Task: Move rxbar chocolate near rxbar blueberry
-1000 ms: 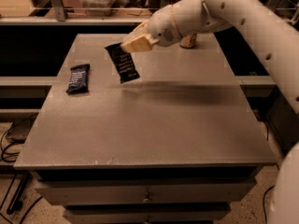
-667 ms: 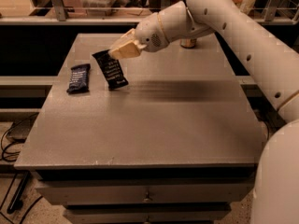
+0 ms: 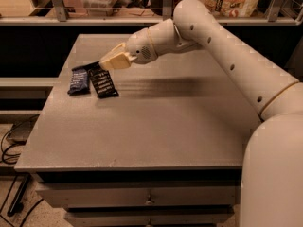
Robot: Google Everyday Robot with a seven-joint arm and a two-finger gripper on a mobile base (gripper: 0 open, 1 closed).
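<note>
The gripper (image 3: 106,63) is seen over the far left part of the grey table (image 3: 180,126). It is held at the end of the white arm (image 3: 222,46), which is stretched in from the right side of the view. Its two pale fingers (image 3: 116,59) are opening at the top end of the rxbar chocolate (image 3: 105,84).

The rxbar chocolate is found just below the gripper, a little nearer the camera. Its black wrapper is slanted, and its low end is down at the table top. It cannot be told if it is lying fully flat.

The rxbar blueberry (image 3: 79,81) is seen just left of the gripper and a little lower, laid flat on the table. The two bars are set side by side, very close together.

A drawer (image 3: 147,195) is seen well below the gripper, under the table's front edge.
</note>
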